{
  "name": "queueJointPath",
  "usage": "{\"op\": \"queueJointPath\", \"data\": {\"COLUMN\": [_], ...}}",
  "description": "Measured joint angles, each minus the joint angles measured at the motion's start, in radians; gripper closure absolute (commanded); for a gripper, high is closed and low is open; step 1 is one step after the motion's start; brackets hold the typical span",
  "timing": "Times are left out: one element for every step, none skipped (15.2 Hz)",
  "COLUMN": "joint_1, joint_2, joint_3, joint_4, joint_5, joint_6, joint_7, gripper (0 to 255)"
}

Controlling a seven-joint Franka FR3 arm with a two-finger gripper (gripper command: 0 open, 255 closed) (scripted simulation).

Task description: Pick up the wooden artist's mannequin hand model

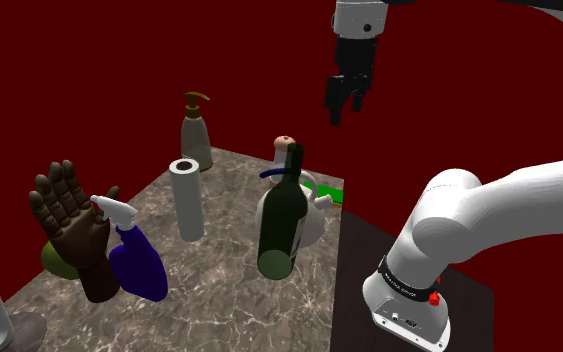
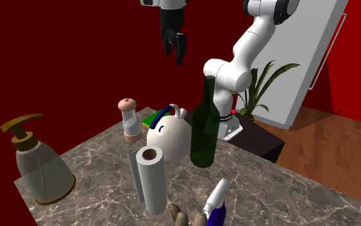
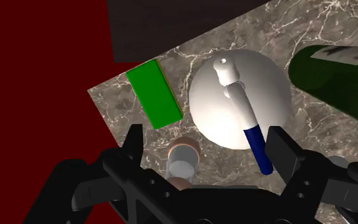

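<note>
Dark brown, fingers pointing up, the mannequin hand (image 1: 69, 225) stood at the shoulder view's left end of the marble surface (image 1: 219, 300), just beside a blue spray bottle (image 1: 137, 262). The tool (image 1: 347, 100) hung high, well apart to the right, spread wide and empty.

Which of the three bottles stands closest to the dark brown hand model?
The blue spray bottle with the white trigger: it stands right beside the hand model. The green wine bottle and the pump soap bottle stand well away from it.
</note>
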Motion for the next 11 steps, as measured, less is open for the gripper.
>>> {"op": "queueJointPath", "data": {"joint_1": [0.0, -0.001, -0.001, -0.004, -0.004, -0.005, -0.008, -0.011, -0.016, -0.019, -0.023], "joint_2": [0.0, -0.002, -0.004, 0.0, -0.008, -0.009, -0.007, -0.001, 0.007, 0.01, 0.028], "joint_3": [0.0, 0.012, 0.033, 0.055, 0.082, 0.108, 0.131, 0.158, 0.182, 0.207, 0.239], "joint_4": [0.0, -0.003, -0.011, -0.015, -0.023, -0.024, -0.027, -0.024, -0.023, -0.022, -0.006], "joint_5": [0.0, 0.012, 0.032, 0.052, 0.077, 0.102, 0.125, 0.148, 0.169, 0.19, 0.215], "joint_6": [0.0, 0.002, 0.009, 0.019, 0.022, 0.025, 0.034, 0.042, 0.055, 0.062, 0.071], "joint_7": [0.0, 0.021, 0.057, 0.097, 0.144, 0.191, 0.235, 0.281, 0.326, 0.37, 0.421], "gripper": [0, 0, 0, 0, 0, 0, 0, 0, 0, 0, 0]}}
